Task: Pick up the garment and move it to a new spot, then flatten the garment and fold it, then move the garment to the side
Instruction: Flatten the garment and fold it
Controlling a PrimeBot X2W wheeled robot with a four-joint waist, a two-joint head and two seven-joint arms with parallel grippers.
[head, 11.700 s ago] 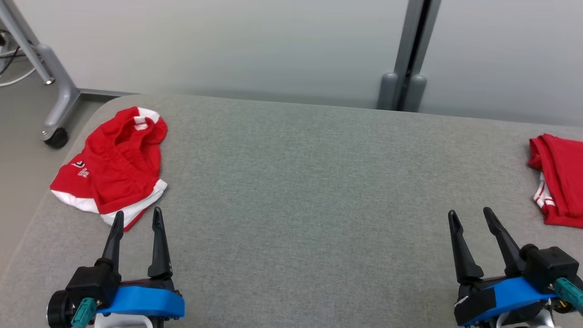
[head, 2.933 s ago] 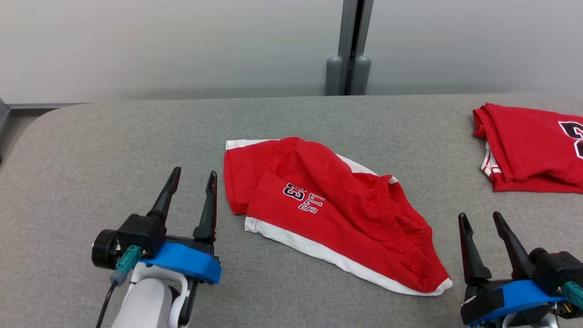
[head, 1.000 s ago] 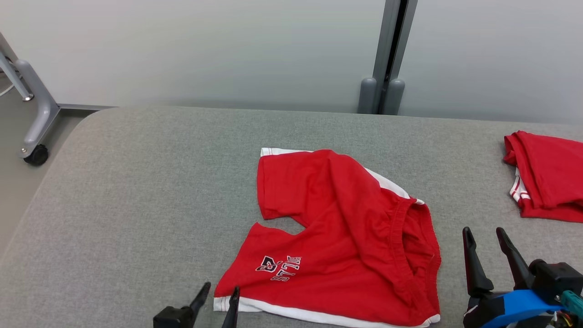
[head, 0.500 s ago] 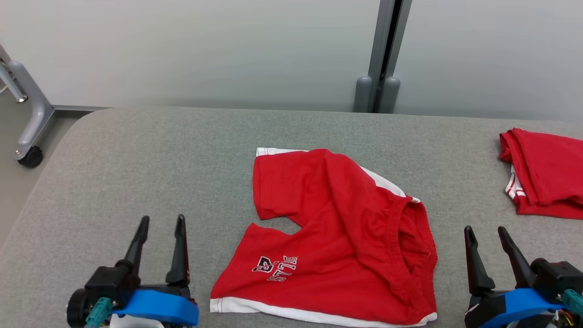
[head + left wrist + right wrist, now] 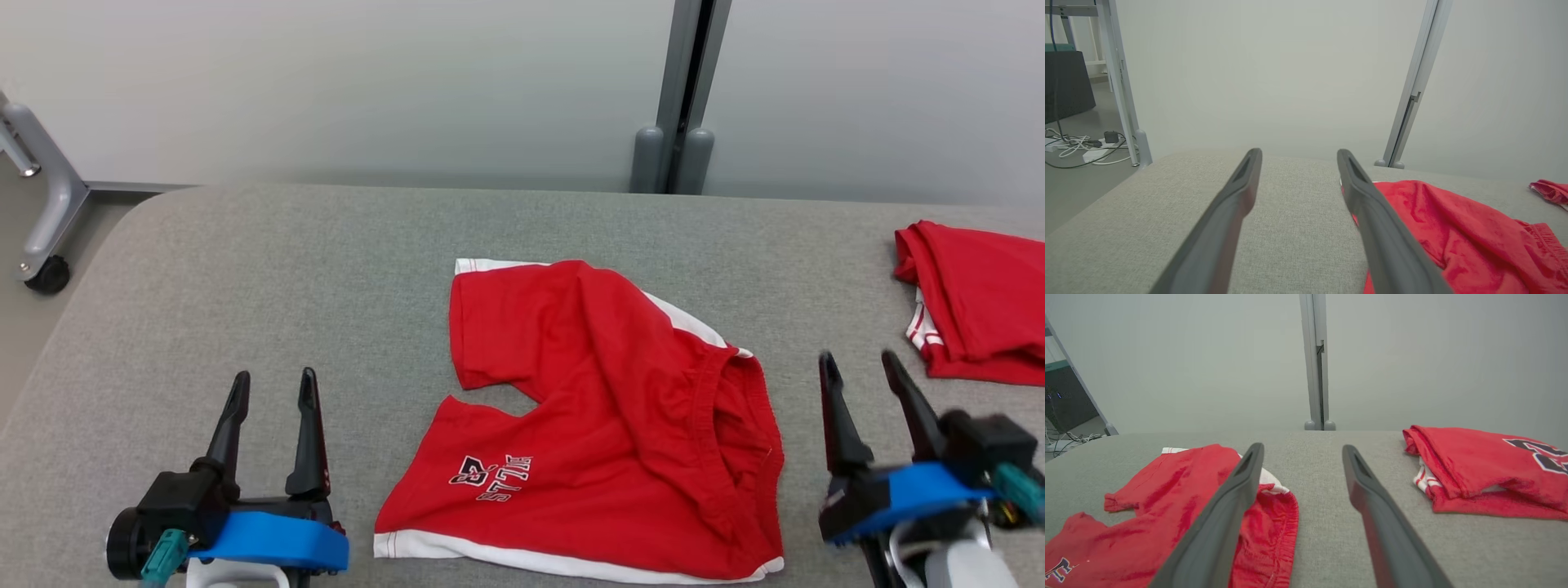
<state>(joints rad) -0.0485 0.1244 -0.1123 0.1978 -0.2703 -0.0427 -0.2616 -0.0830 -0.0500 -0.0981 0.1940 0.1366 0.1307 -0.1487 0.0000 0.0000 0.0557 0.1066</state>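
The red shorts (image 5: 604, 425) are found lying unfolded near the middle of the grey padded surface (image 5: 245, 269), between the two grippers and held by neither; the two legs are directed towards the robot's left, with a notch of bare surface showing between them; the gathered waistband (image 5: 747, 425) is turned towards the robot's right and stands slightly puckered; a white hem band (image 5: 457, 549) is seen along the near edge, and further white trim along the far edge; a dark print (image 5: 488, 478) is noted on the near leg; the cloth is creased, with a diagonal ridge across the far leg, and is not laid fully flat. The left gripper (image 5: 273, 377) is recorded just left of the near leg, its jaws parted and empty. The right gripper (image 5: 857, 359) is recorded just right of the waistband, its jaws likewise parted and empty. A folded red garment (image 5: 980, 302) is observed at the far right of the surface, well apart from the shorts.
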